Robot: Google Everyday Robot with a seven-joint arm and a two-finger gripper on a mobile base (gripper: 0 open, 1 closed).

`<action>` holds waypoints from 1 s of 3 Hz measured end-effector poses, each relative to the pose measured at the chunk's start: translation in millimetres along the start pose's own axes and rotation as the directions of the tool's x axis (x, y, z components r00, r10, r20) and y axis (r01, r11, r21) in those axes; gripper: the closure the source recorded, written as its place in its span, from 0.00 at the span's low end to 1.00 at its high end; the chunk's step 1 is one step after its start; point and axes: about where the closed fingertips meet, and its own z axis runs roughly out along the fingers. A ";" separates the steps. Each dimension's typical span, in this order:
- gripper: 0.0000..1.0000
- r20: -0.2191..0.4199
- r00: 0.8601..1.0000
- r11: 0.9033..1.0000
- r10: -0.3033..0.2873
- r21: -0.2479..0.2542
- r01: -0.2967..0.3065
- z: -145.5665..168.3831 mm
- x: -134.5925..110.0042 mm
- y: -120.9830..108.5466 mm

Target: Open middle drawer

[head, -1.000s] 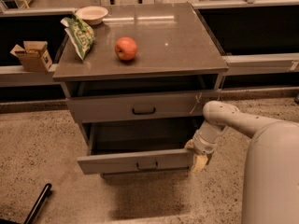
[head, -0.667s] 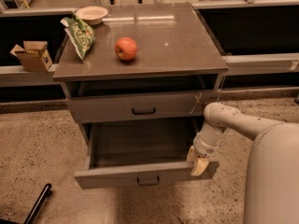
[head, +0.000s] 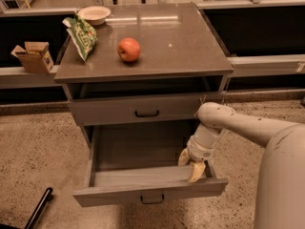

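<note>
Hand (head: 190, 164), spread, sits inside pulled-out middle drawer (head: 119, 195) at its front right corner.

The hand (head: 191, 165) points downward, hanging at the end of a short white wrist (head: 203, 144). Above the hand the arm (head: 252, 127) bends at a rounded joint (head: 214, 116) (pale, with small dark specks) and runs away to the hand's right, into the bulky body (head: 282, 185).
</note>
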 end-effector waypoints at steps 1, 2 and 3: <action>0.46 -0.059 0.997 0.995 -0.055 0.077 0.059 -4.0 1.2 -26.6; 0.69 -0.153 0.988 0.987 -0.014 0.158 0.038 -2.6 39.2 -46.9; 0.67 -0.207 0.978 0.971 0.008 0.237 0.042 5.9 81.7 -50.0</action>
